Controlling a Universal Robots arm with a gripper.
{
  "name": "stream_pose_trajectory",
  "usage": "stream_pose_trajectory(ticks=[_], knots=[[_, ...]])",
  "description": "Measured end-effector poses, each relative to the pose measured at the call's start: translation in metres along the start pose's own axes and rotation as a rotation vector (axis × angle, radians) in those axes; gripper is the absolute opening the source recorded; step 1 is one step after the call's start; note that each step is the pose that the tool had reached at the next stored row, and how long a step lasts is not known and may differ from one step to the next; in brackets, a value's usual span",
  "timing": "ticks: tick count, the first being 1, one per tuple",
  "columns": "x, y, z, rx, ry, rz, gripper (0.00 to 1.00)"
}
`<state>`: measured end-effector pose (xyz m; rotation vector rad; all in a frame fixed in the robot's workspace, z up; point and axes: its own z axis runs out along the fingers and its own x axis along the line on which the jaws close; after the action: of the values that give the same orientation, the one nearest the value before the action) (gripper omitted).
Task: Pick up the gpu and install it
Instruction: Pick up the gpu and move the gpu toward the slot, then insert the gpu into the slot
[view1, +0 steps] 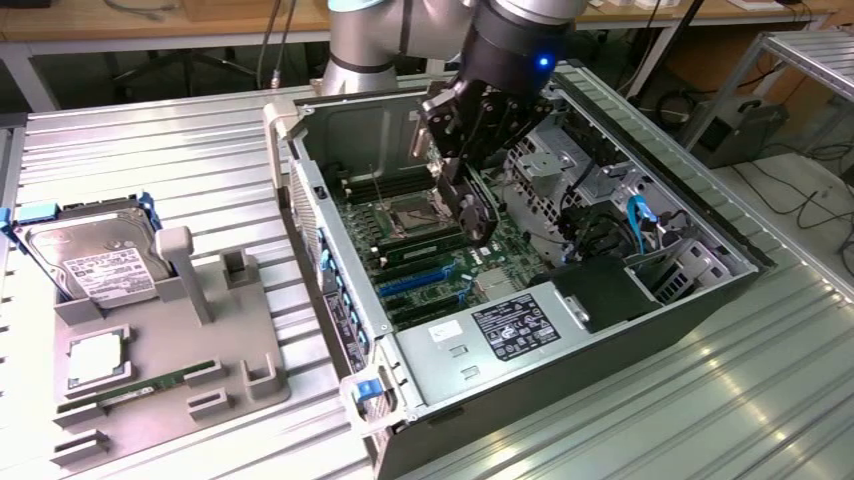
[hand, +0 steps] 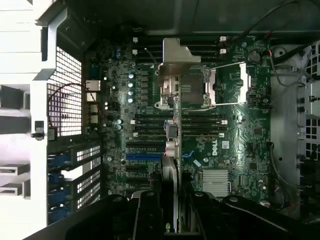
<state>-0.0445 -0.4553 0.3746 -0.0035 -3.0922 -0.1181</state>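
The jaws are clamped on the gpu (view1: 475, 228), which the gripper (view1: 467, 200) holds on edge inside the open computer case (view1: 694, 300), above the motherboard (view1: 427, 240) and near the blue expansion slots (view1: 414, 285). In the wrist view the gpu (hand: 170, 165) runs edge-on out of the gripper (hand: 170, 217), its silver bracket at the far end.

The case lies on its side on a ribbed metal table (view1: 160, 150), with wooden benches (view1: 134, 20) and cables behind. On the exterior view's left a grey fixture (view1: 174, 340) carries a hard drive (view1: 94, 255) and a green memory stick (view1: 147, 385).

The arm (view1: 387, 40) reaches down from the back, its wrist pointing almost straight down into the case.

The motherboard (hand: 235, 130) reads "DELL"; the white labels on the power supply (view1: 514, 325) and the hard drive are too small to read.
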Motion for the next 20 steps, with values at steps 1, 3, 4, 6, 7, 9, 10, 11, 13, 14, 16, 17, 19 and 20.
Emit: stream_pose_trajectory(ticks=[1, 3, 4, 6, 7, 9, 10, 11, 13, 14, 16, 17, 19, 20], knots=[[-0.0014, 0.0000, 0.0000, 0.0001, 0.0014, 0.000, 0.26], [-0.0015, 0.0000, 0.0000, 0.0003, 0.0019, 0.000, 0.26], [-0.0016, 0.0000, 0.0000, 0.0002, 0.0019, 0.000, 0.26], [-0.0016, 0.0000, 0.0000, 0.0001, 0.0018, 0.000, 0.26], [-0.0016, 0.0000, 0.0000, 0.0002, 0.0019, 0.000, 0.26], [-0.0016, 0.0000, 0.0000, 0.0001, 0.0018, 0.000, 0.26], [-0.0016, 0.0000, 0.0000, 0.0001, 0.0018, 0.000, 0.26], [-0.0015, 0.0000, 0.0000, 0.0002, 0.0019, 0.000, 0.26], [-0.0016, 0.0000, 0.0000, 0.0002, 0.0018, 0.000, 0.26], [-0.0016, 0.0000, 0.0000, 0.0002, 0.0019, 0.000, 0.26], [-0.0016, 0.0000, 0.0000, 0.0003, 0.0019, -0.001, 0.26], [-0.0015, 0.0000, 0.0002, 0.0006, 0.0028, -0.013, 0.26], [-0.0016, 0.0000, 0.0005, 0.0033, 0.0067, -0.064, 0.26], [-0.0016, 0.0000, 0.0008, 0.0046, 0.0090, -0.093, 0.26]])
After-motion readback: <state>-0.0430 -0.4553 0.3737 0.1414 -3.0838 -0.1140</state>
